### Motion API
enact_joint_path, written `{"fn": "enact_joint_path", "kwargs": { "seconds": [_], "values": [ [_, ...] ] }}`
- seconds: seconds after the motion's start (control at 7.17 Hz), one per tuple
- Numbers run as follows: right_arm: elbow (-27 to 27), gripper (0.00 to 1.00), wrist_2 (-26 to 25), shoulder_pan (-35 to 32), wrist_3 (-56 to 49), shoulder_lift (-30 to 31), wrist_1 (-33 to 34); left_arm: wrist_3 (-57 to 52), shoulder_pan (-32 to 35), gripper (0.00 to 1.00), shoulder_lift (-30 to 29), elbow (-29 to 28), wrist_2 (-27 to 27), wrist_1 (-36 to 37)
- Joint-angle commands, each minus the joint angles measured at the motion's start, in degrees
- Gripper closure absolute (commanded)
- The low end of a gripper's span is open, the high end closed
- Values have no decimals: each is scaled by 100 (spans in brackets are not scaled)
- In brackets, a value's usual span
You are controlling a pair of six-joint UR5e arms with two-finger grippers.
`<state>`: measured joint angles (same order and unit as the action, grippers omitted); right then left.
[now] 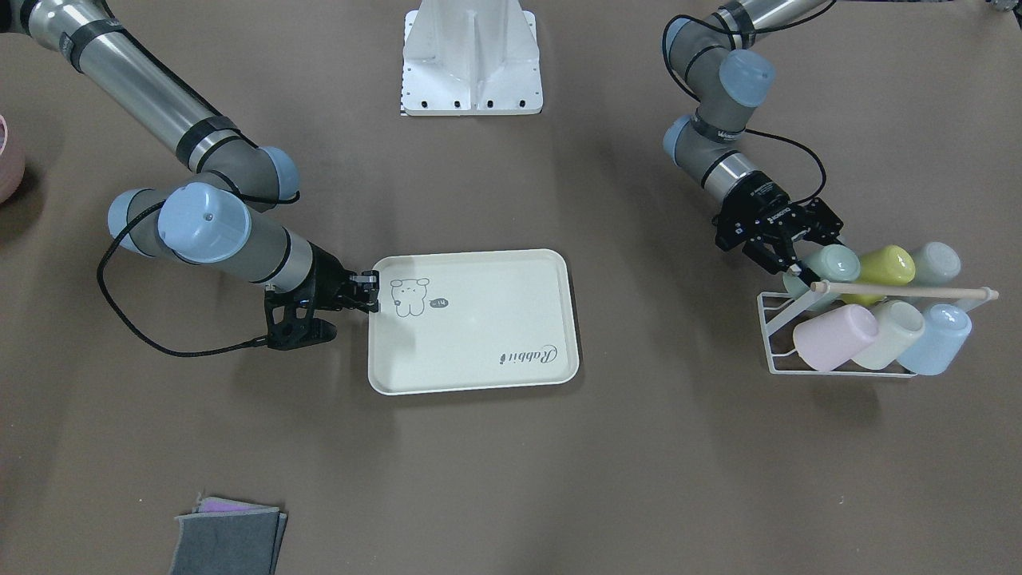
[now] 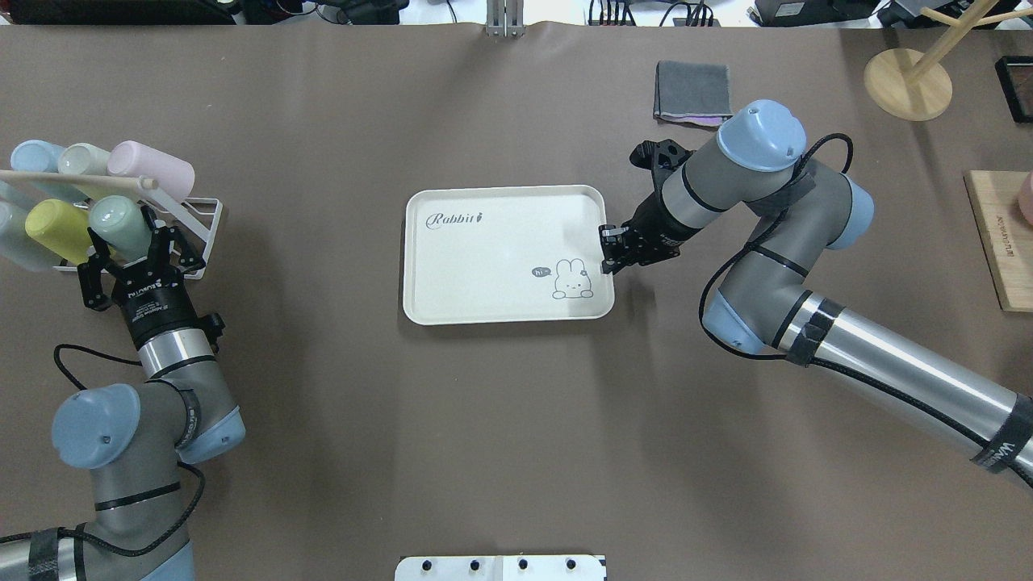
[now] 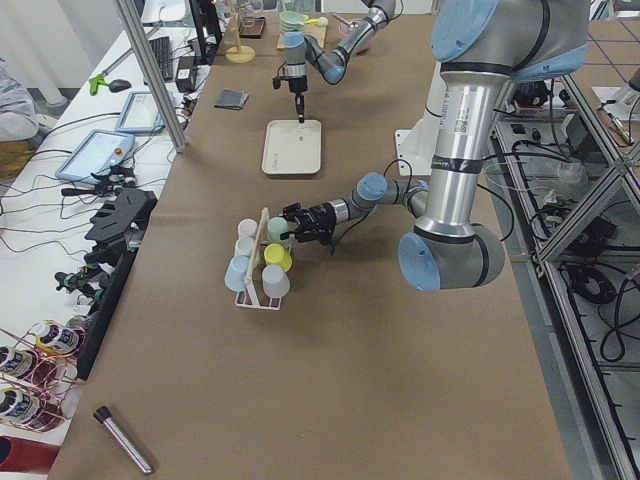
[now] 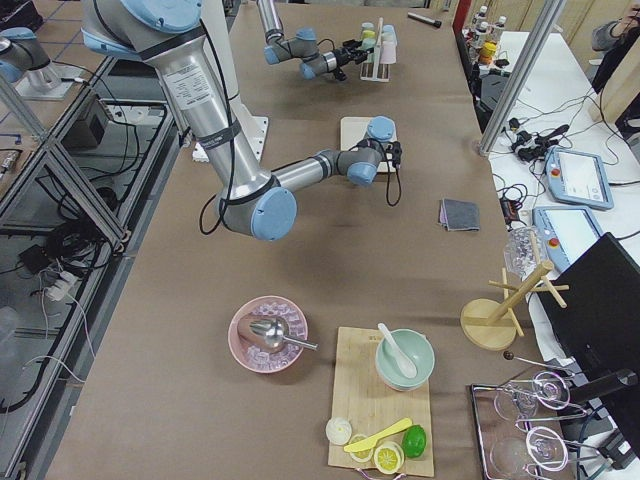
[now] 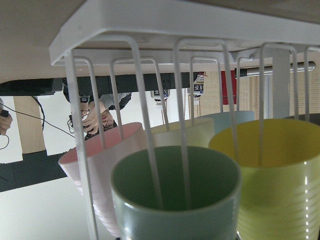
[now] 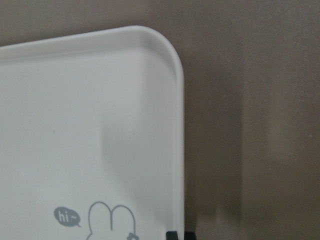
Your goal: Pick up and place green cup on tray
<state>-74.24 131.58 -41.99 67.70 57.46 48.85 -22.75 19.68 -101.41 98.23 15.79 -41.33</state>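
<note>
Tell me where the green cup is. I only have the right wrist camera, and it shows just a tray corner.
Observer: The green cup sits tilted on a white wire rack on the robot's left, well apart from the tray.
Operator: Is the left gripper near it?
Observer: Yes. The left gripper has closed on the cup's mouth.
Operator: Anything crowding the cup?
Observer: A yellow cup sits close beside it on the same rack.
</note>
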Motion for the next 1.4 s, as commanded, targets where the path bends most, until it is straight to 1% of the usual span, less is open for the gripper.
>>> {"fn": "enact_joint_path", "kwargs": {
  "seconds": [0.0,0.56,0.7,0.84,0.98,1.12,1.26],
  "values": [
    [6,100,-35,33,-2,-7,2,69,27,100,25,335,20,273],
    [68,100,-53,59,7,-33,2,78,228,100,86,1039,73,870],
    [68,100,-53,59,7,-33,2,78,281,100,139,1302,117,1029],
    [68,100,-53,68,7,-25,2,78,290,100,165,1609,283,1239],
    [77,53,-53,68,7,-25,2,78,316,100,157,1890,450,1389],
    [77,28,-62,68,85,-33,2,95,430,100,139,2172,791,1399],
    [68,0,-88,68,95,-33,-7,844,474,100,148,2305,1194,1417]
  ]
}}
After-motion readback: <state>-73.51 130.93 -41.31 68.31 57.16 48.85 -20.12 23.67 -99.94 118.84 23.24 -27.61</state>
